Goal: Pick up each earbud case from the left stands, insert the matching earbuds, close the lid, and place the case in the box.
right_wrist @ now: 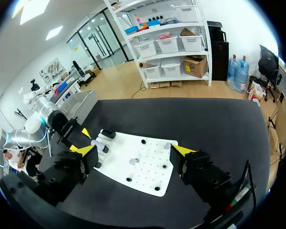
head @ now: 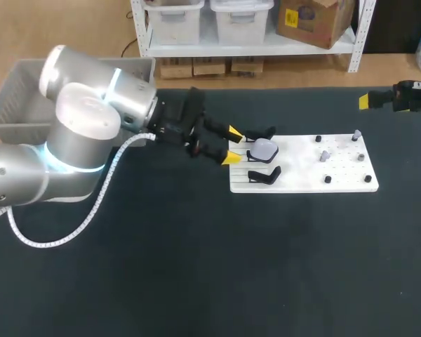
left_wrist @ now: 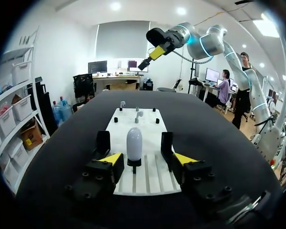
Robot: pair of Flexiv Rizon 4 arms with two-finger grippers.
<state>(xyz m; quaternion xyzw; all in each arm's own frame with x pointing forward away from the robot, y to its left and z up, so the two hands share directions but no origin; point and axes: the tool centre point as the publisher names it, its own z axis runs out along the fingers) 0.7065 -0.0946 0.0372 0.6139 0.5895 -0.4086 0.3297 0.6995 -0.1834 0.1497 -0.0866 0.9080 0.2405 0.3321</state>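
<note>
**Head view.** The left tool (head: 233,145) was at the near end of the white board (head: 302,184), fingers spread and released. The earbud case (head: 264,149) sat on the middle stand just ahead of it, ungripped. The 2 flanking black stands (head: 264,175) carried nothing. Pale earbuds (head: 324,155) remained on pegs at the board's far end. The grey box (head: 14,102) lay behind the left arm, well apart from the board; no case was seen in the part that showed.

**Left wrist view.** The case (left_wrist: 134,144) stood upright on its stand, in line with the gap between the tool's (left_wrist: 148,160) open fingers – neither fingertip touched it. The right tool (left_wrist: 155,51) hung high beyond the board.

**Right wrist view.** The right tool (right_wrist: 133,150) was released, grasping nothing, above the surface with the board (right_wrist: 148,176) below.

**Assessment.** This case was at the grasp stage: lifting, inserting earbuds, closing the lid and boxing all appeared outstanding.
</note>
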